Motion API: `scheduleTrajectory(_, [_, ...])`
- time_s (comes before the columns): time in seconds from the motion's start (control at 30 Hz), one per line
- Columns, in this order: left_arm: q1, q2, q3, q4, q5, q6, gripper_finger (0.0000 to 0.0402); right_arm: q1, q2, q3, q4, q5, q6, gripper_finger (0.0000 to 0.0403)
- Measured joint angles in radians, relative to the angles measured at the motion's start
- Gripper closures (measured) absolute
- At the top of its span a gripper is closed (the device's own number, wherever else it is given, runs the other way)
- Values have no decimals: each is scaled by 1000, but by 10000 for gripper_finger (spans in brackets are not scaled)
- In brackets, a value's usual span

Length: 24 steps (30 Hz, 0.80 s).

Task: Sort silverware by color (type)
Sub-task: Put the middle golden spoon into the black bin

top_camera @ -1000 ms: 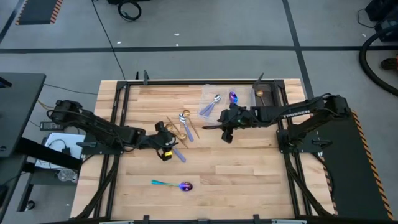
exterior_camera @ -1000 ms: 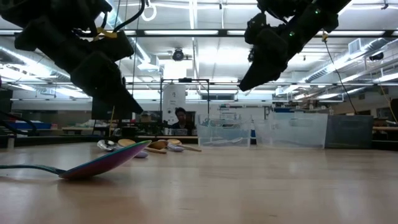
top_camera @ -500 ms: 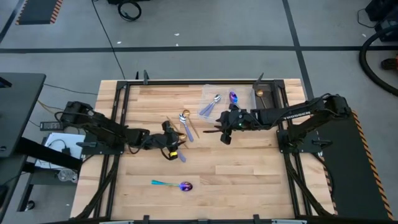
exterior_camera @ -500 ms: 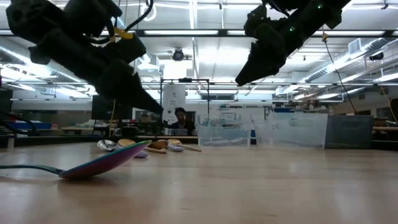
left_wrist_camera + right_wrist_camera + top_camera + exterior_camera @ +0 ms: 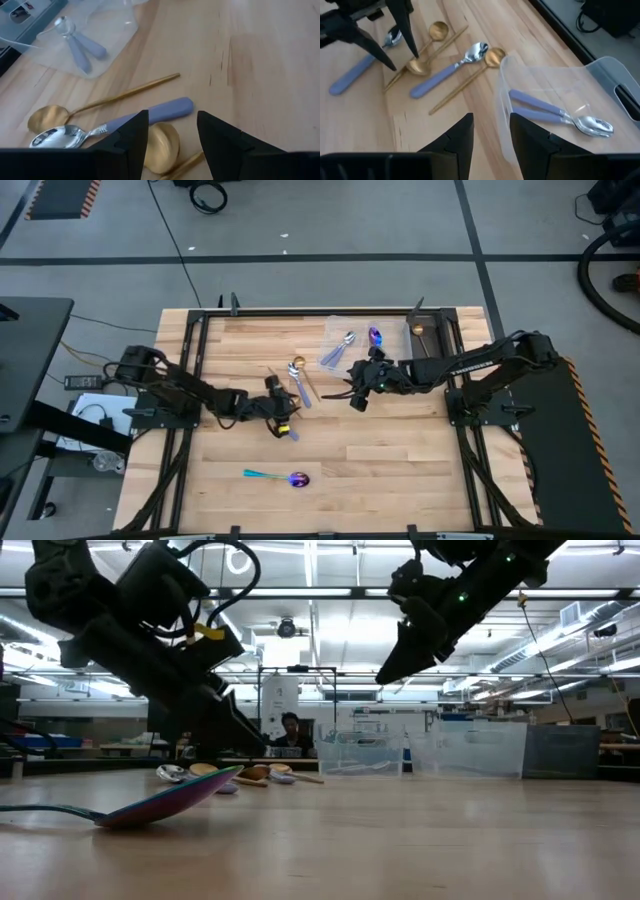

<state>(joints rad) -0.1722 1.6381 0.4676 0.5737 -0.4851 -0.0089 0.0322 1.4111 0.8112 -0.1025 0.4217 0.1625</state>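
The silverware lies in a loose cluster (image 5: 298, 383) at the table's middle: gold spoons and silver spoons with lavender handles. An iridescent spoon (image 5: 285, 477) lies apart near the front edge. My left gripper (image 5: 172, 135) is open and low, with a finger on either side of one gold spoon's bowl (image 5: 162, 145). I see no touch. My right gripper (image 5: 490, 137) hangs open and higher, right of the cluster and beside the clear tray (image 5: 392, 327), with nothing between its fingers.
The clear tray (image 5: 600, 70) at the far right holds two lavender-handled silver spoons (image 5: 555, 112) and a purple one (image 5: 375, 336). Bare wood lies in front of and right of the cluster. A person sits in the room beyond the table.
My left gripper has sunk and reached toward the table's right, into the spoon cluster, rolling about its own line as it went. Its fingers now stand low around the gold spoon's bowl. The spoons have not moved.
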Motion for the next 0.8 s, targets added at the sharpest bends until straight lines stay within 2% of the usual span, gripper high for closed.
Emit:
scheduleTrajectory(0.23, [0, 70, 59, -18, 0, 80, 226, 0, 12, 0, 16, -10, -1, 267])
scheduleTrajectory(0.6, [1, 97, 90, -160, -22, 41, 228, 11, 11, 0, 21, -26, -1, 267])
scheduleTrajectory(0.8, [1, 96, 91, -177, -23, 39, 263, 12, 11, 0, 22, -26, -4, 267])
